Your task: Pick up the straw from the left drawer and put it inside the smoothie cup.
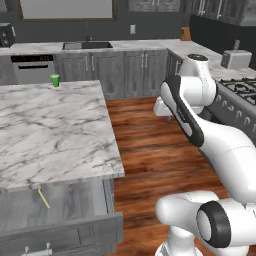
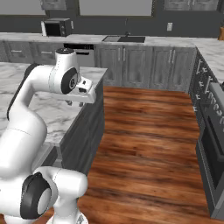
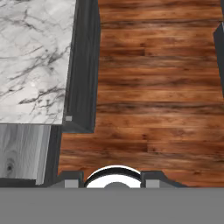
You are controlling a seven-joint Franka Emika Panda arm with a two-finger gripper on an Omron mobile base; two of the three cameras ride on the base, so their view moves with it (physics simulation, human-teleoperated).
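Lying in the left drawer (image 1: 75,210), straw (image 1: 43,198) well apart from pincer (image 2: 75,104).

White glossy arm (image 1: 227,150), rounded segments, dark joint bands.

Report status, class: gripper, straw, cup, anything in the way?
Gripper over the wood floor, holding nothing. Straw lying in open left drawer. Smoothie cup upright at marble counter's far edge. Nothing blocking.

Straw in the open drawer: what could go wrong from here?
The straw is very thin and lies flat on the drawer floor, close under the counter overhang, so a descent may clip the edge or miss. The smoothie cup is small and far across the counter, so insertion could tip it.
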